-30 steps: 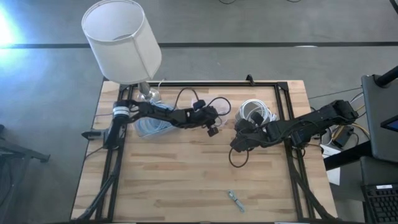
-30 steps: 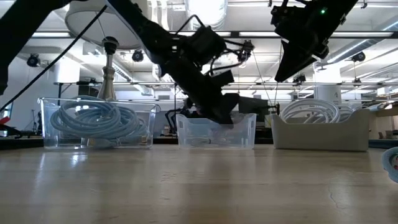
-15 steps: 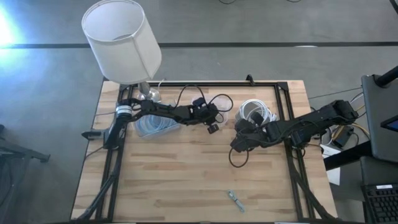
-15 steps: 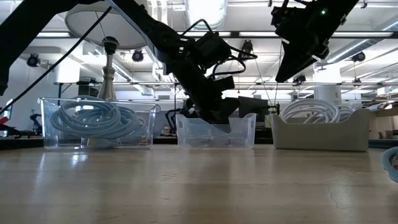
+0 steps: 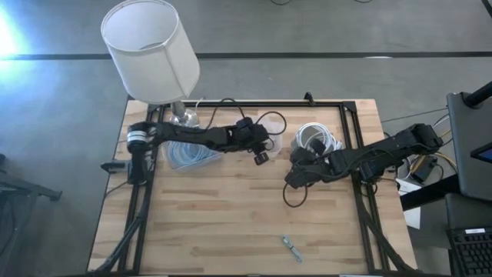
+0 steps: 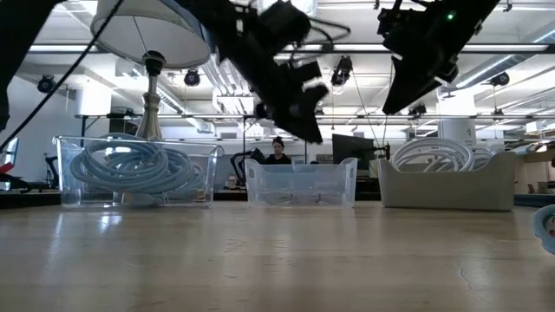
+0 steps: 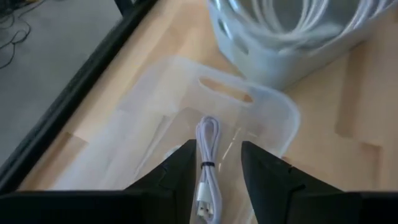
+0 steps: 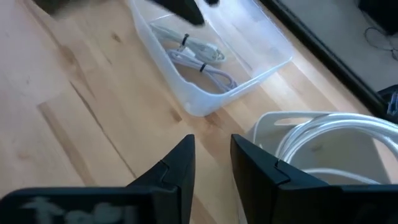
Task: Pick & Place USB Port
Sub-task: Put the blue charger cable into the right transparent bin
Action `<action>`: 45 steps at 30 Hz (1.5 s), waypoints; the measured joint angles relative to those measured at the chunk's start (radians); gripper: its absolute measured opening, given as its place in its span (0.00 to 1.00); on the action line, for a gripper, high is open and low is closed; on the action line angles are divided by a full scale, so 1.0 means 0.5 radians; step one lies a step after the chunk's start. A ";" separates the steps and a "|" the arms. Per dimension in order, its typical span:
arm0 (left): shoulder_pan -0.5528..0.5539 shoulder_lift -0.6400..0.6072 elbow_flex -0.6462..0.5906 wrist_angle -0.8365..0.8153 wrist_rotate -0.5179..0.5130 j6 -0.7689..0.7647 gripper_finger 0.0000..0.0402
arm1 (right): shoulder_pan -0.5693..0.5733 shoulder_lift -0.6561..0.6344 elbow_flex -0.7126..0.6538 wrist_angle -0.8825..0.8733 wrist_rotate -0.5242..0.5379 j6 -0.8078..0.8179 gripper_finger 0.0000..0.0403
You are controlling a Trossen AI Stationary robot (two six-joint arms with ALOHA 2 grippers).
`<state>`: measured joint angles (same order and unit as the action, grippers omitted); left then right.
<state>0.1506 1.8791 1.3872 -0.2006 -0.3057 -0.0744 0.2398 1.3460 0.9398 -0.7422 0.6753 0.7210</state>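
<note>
A clear plastic bin (image 7: 273,102) stands at the middle of the table's far side (image 6: 299,182). In it lie bundled white USB cables (image 8: 199,53). One of them (image 7: 208,146) lies on the bin's floor, straight below my left gripper (image 7: 219,168). That gripper hangs open above the bin (image 6: 303,121) with nothing between its fingers. My right gripper (image 8: 212,162) hovers open and empty above the table (image 5: 292,178), just to the right of the bin.
A clear bin with a pale blue cable coil (image 6: 134,169) stands at the far left, and a white bin with white cable (image 5: 315,138) at the far right. A lamp (image 5: 150,50) stands at the far left corner. A small pale object (image 5: 290,248) lies near the front edge.
My left gripper has risen out of the clear bin and now hangs well above its rim. My right arm has kept still.
</note>
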 joint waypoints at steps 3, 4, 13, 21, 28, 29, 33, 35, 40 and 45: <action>-0.042 -0.131 -0.001 -0.102 -0.001 -0.014 0.31 | 0.000 0.000 -0.001 0.000 0.008 -0.018 0.27; -0.065 -0.173 -0.001 -0.126 0.001 -0.014 0.31 | 0.007 0.000 -0.002 0.001 0.008 -0.031 0.27; -0.284 -0.477 -0.218 -0.165 -0.018 0.022 0.29 | 0.135 0.000 0.000 0.107 -0.306 -0.041 0.34; -0.318 -0.627 -0.542 -0.022 -0.022 -0.157 0.28 | 0.392 0.018 -0.016 0.283 -0.656 0.468 0.37; -0.308 -0.628 -0.725 0.200 -0.023 -0.176 0.28 | 0.659 0.209 -0.018 0.386 -0.693 0.823 0.41; -0.308 -0.627 -0.743 0.218 -0.022 -0.176 0.28 | 0.686 0.257 -0.018 0.439 -0.692 0.841 0.41; -0.305 -0.626 -0.757 0.260 -0.020 -0.175 0.28 | 0.778 0.479 0.007 0.614 -0.813 0.848 0.42; -0.305 -0.626 -0.756 0.265 -0.020 -0.175 0.28 | 0.811 0.588 0.056 0.623 -0.959 0.854 0.42; -0.302 -0.626 -0.756 0.311 -0.020 -0.168 0.28 | 0.849 0.836 0.217 0.614 -1.205 0.884 0.42; -0.299 -0.626 -0.756 0.328 -0.020 -0.167 0.28 | 0.865 1.015 0.407 0.607 -1.259 0.765 0.42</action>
<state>0.0010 1.5661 1.0092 -0.0364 -0.3157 -0.1581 0.6721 1.8535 1.1432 -0.4387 0.0455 1.1036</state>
